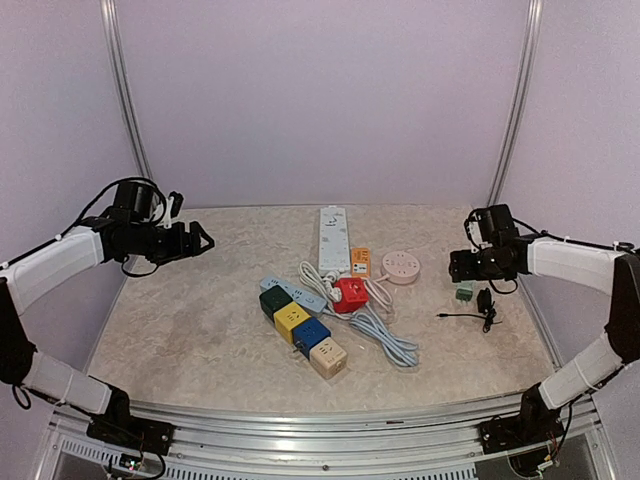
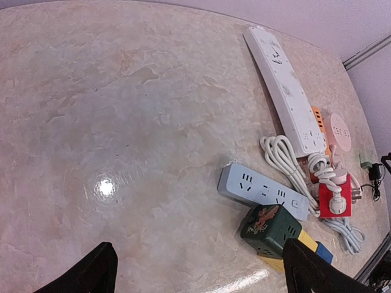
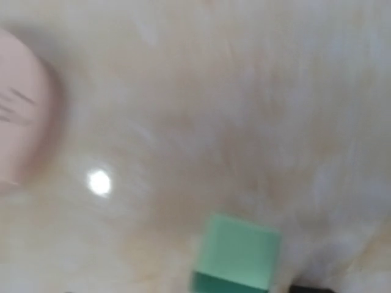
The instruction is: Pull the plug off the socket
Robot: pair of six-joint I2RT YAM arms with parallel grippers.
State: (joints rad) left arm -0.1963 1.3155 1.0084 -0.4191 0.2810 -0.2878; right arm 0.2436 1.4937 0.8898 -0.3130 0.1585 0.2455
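Approach is pending: left gripper [image 1: 205, 240] gapes open at frame left, right gripper [image 1: 462, 266] is open too, and one must reach the plug [image 1: 350, 287] in the central red socket [image 1: 343, 299].

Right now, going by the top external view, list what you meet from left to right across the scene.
left gripper → dark green cube socket → red socket → pink round socket → small green block

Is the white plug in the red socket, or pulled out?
In. The white plug sits pressed into the red socket, on its top face.
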